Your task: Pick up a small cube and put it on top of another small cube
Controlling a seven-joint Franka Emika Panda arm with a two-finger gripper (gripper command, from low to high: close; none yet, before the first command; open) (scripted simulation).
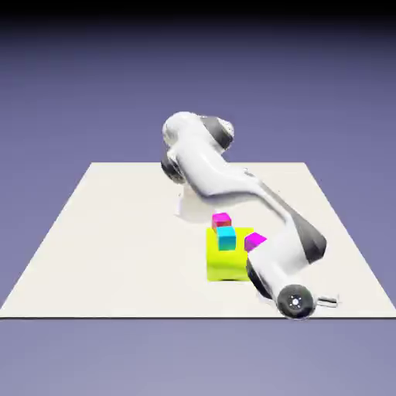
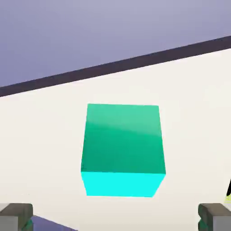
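Lying on the worktop point(image 2: 189, 117) in the hand view, the small cube point(image 2: 122, 149) sits centred ahead of the gripper point(image 2: 115, 216), apart from both fingertips point(image 2: 16, 214), which stand wide at the frame's bottom corners, nothing between them. Exterior view: arm bent low at the near edge of the worktop, gripper point(image 1: 331, 300) by that edge; the turquoise-green cube can't be made out there. Yellow block point(image 1: 224, 261) carries a cyan cube point(image 1: 227, 238); magenta cubes point(image 1: 222, 220) just beside.

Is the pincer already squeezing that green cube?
No. In the hand view the turquoise-green cube sits on the table ahead of the fingertips, which stand wide apart.
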